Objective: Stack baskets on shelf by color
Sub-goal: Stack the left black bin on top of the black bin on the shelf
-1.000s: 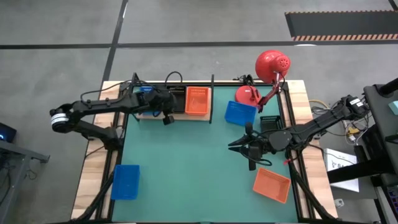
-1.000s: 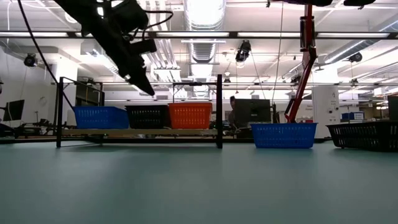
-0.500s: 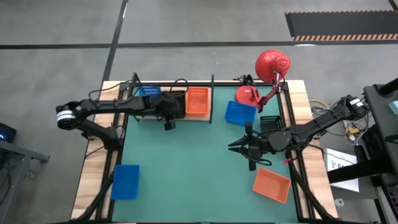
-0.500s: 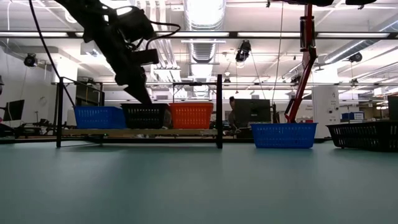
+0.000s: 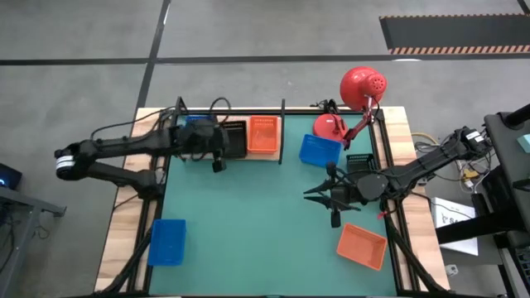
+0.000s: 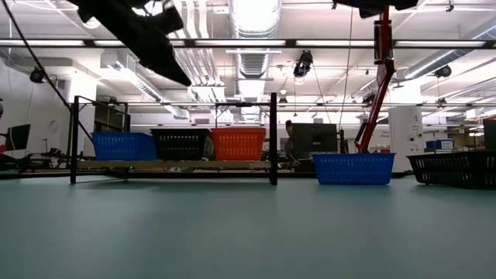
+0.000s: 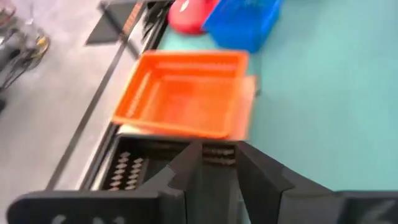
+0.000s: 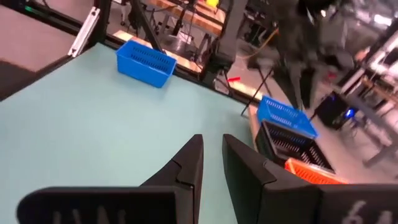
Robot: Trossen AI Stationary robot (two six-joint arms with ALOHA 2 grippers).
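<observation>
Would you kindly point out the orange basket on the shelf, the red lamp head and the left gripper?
orange basket [image 5: 262,134], high view, its floor.
red lamp head [image 5: 362,85], high view, dome top.
left gripper [image 5: 218,165], high view, fingertips.

Baskets on shelf [image 6: 174,163]: blue [image 6: 125,146], black [image 6: 180,144], orange-red [image 6: 238,143], all mesh-sided plastic, slight sheen. Shelf board pale matt wood; posts black metal. Beside shelf, green mat [image 5: 248,223]: smooth, matt. Table edges [image 5: 124,223] around mat: light bare wood. Lamp [image 5: 362,86] right of shelf: glossy red.
</observation>
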